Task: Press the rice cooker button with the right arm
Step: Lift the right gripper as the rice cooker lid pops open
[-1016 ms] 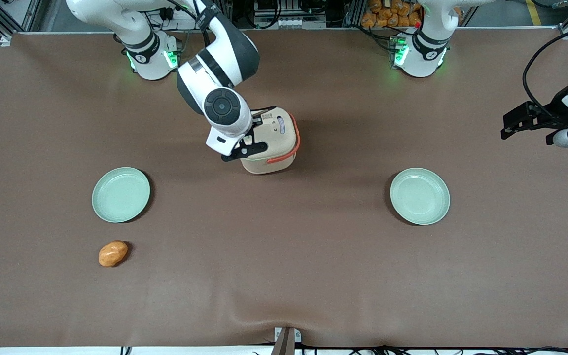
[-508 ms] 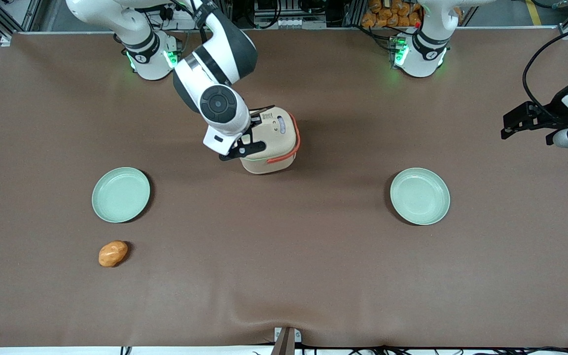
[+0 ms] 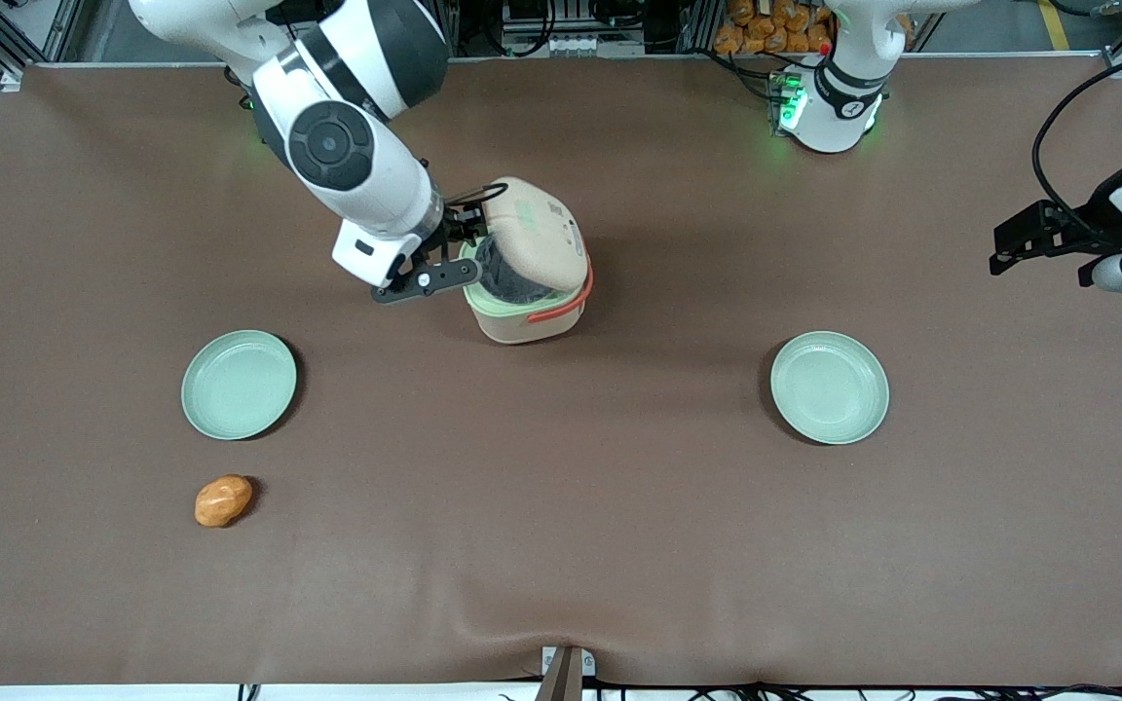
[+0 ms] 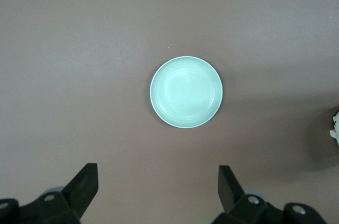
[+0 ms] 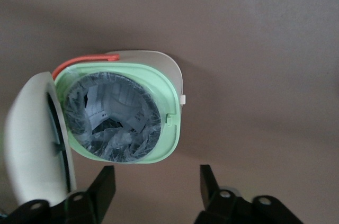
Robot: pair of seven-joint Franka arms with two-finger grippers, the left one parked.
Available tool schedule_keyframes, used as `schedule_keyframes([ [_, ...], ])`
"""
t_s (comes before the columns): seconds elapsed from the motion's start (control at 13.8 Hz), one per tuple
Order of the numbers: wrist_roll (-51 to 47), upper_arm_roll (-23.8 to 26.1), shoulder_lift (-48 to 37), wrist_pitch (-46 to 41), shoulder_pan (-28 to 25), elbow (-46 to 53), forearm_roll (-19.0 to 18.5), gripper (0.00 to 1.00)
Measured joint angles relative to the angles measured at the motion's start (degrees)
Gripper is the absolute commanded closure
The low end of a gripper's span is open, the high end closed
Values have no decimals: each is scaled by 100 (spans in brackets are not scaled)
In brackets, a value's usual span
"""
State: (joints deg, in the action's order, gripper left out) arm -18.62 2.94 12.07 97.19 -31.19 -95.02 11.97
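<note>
The beige rice cooker stands mid-table with its lid swung up, baring the pale green rim and the grey inner pot, which is lined with crinkled clear film. Its coral-red handle lies round the side nearest the front camera. A small white tab juts from the cooker's side. My right arm reaches in from the working arm's end. Its gripper hangs open just off the cooker's rim, above the table, with nothing between the fingers.
Two pale green plates lie nearer the front camera than the cooker: one toward the working arm's end, one toward the parked arm's end. An orange-brown lump sits nearer the camera than the first plate.
The cooker's lid, shut in both earlier frames, has sprung open. My right arm has risen and drawn back from the cooker's top toward its own end of the table.
</note>
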Motion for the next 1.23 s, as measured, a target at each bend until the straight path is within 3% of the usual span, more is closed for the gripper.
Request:
schedule_keyframes([
  [0.29,76,52,-250,-1,457,105,-2,0],
  [0.58,112,506,-659,-33,1702,156,-55,0],
  [0.87,188,592,-998,-343,2838,325,-499,0],
  [1.23,221,515,-1078,-480,3580,391,-664,0],
])
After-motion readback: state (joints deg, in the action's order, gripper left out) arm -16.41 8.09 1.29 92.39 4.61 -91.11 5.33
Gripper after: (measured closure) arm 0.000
